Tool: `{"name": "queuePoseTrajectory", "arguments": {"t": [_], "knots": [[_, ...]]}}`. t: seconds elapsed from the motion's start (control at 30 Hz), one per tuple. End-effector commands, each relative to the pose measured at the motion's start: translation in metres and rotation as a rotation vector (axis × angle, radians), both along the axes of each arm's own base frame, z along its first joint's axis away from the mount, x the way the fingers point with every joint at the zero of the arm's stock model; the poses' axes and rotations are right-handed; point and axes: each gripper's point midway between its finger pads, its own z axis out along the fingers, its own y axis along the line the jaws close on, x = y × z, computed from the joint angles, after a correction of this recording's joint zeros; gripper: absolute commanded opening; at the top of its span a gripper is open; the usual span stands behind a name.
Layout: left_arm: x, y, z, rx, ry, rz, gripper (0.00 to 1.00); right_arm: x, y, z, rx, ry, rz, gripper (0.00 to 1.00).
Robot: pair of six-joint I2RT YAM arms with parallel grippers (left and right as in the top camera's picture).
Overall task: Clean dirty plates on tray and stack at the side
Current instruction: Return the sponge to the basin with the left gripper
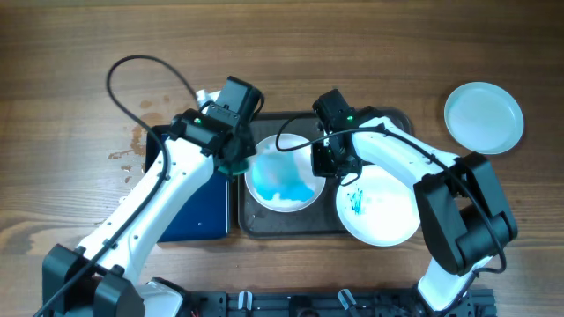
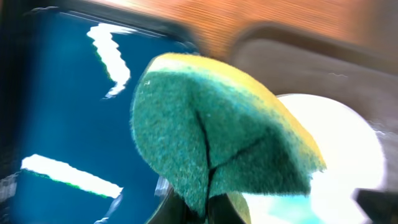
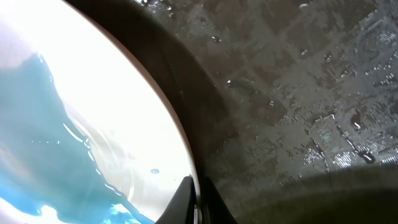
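On the brown wooden table [image 1: 70, 97], we see the large dark grey-brown rectangular tray [image 1: 291, 226] lying at the middle. In the right wrist view its floor is wet with droplets. Just left of it sits a smaller dark blue rectangular basin [image 1: 198, 211], partly under the left arm.

Three round plates come next:
- A white plate with teal-green scribble [image 1: 383, 211] lies at the tray's right end, overlapping the front rim.
- A white plate pooled with blue liquid [image 1: 280, 176] lies in the tray's left half.
- A clean-looking pale blue plate [image 1: 483, 117] rests on the table, well apart from the tray to the right.

The green and yellow sponge [image 2: 217, 143] is folded and creased. We find it above the line where basin meets tray, just beside the left edge of the plate with the liquid. The left gripper [image 1: 232, 161] is clamped on that sponge. The right gripper [image 3: 194, 200] pinches the right rim of the same plate, its fingertips drawn close across the edge.
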Motion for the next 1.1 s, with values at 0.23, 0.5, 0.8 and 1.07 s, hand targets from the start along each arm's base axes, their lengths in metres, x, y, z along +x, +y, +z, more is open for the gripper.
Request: {"name": "queuePoseTrajectory", "arguments": {"t": [0.23, 0.5, 0.8, 1.07], "knots": [[-0.012, 0.095, 0.022, 0.126, -0.003, 0.347, 0.04, 0.023, 0.003, 0.044, 0.012, -0.155, 0.060, 0.05], [-0.005, 0.126, 0.021, 0.098, 0.006, 0.382, 0.04, 0.024, 0.004, 0.109, 0.071, -0.311, 0.130, 0.05], [-0.005, 0.151, 0.020, 0.077, 0.016, 0.427, 0.04, 0.019, 0.001, 0.134, 0.093, -0.366, 0.139, 0.05], [-0.006, 0.156, 0.020, 0.078, 0.018, 0.439, 0.04, 0.020, -0.025, 0.128, -0.053, -0.368, 0.112, 0.05]]}}
